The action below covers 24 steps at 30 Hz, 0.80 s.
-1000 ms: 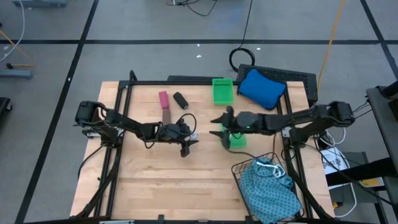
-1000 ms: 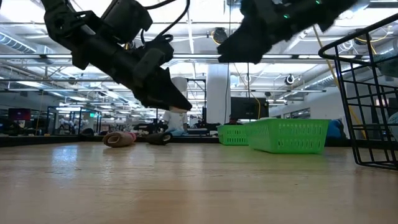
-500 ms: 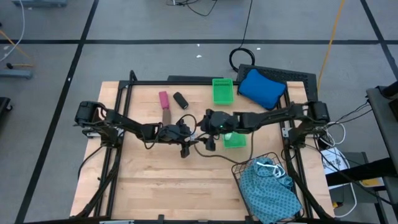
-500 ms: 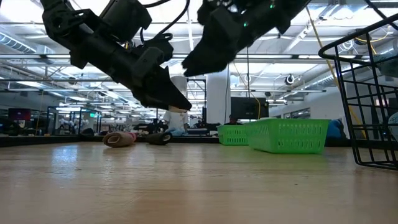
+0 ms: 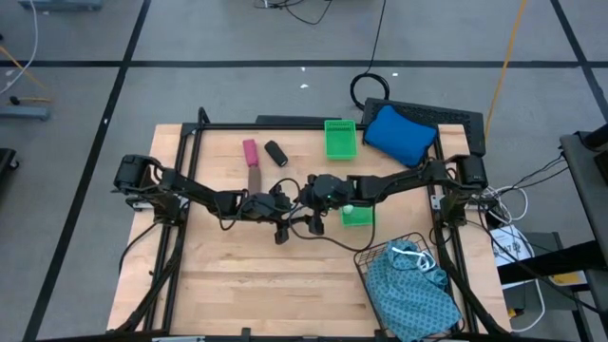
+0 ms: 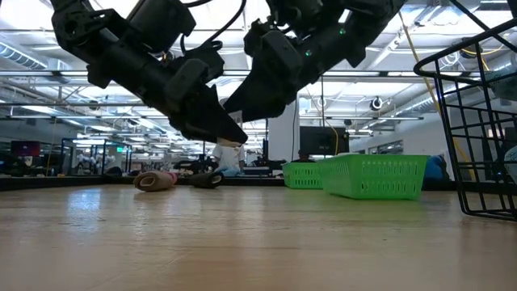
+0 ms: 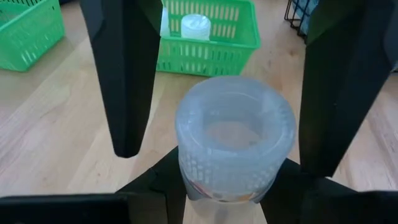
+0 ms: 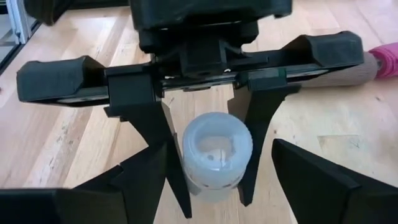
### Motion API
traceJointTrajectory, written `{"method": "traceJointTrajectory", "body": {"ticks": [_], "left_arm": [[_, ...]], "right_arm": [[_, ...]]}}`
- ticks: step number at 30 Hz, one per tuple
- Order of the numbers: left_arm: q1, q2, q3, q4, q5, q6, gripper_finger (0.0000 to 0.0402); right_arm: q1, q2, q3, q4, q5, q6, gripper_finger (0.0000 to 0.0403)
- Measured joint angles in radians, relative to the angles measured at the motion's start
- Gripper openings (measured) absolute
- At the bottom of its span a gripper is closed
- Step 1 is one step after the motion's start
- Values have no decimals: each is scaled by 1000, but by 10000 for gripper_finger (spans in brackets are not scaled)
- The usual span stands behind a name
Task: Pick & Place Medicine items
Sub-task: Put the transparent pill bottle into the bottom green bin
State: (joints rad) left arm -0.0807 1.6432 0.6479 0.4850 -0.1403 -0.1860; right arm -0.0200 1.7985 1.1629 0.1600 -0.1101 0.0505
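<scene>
My right gripper (image 5: 306,222) has swung away from the near green tray (image 5: 358,215) and now sits, fingers spread, directly facing my left gripper (image 5: 282,226), which pinches a white vial (image 7: 234,135) above the table (image 5: 228,285), well to the left of that tray. I judge a handover is being set up; another white vial (image 7: 195,26) already lies in the tray. From above the arms hide the held vial, and whether my right fingers touch it is unclear.

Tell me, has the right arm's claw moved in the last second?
Yes. In the high view the right gripper has swung from beside the near green tray toward the left gripper, which holds a white vial.
</scene>
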Motion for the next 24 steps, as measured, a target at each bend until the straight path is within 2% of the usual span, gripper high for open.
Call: {"method": "traceJointTrajectory", "body": {"ticks": [16,24], "left_arm": [[1,0,1,-19,0,-3,161],[0,0,1,-19,0,-8,161]], "right_arm": [[0,-6,0,1,0,43,234],[0,-6,0,1,2,43,185]]}}
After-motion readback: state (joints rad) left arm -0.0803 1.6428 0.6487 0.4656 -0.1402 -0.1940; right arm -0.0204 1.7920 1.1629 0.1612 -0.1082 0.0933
